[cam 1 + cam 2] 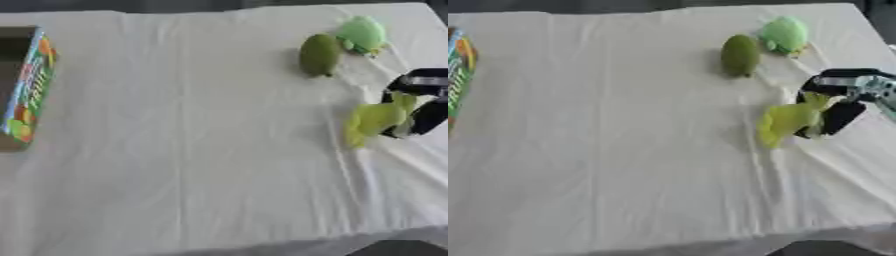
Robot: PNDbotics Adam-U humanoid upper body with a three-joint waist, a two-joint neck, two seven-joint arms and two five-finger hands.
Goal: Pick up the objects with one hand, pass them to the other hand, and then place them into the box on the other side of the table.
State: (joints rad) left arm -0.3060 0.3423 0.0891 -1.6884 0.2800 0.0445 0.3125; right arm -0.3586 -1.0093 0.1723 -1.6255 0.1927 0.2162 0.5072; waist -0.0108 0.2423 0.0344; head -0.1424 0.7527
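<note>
Right hand (pixel 842 107) round yellow-green object (pixel 787 120) — box (pixel 26 90) lettering reads FRUIT

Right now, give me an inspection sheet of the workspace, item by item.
Surface: table under a wrinkled white cloth.
Job's things: yellow-green soft object at the right, in the right hand; olive-green oval object and light green rounded object lying on the cloth at the far right, close together; printed box at the left edge, open side up.
Clutter: nothing seen.
Hands: right hand comes in from the right edge, fingers curled round the yellow-green object; left hand not in view.
Cables: nothing seen.
Surroundings: dark strip beyond the far edge, dark floor at the lower right corner.
</note>
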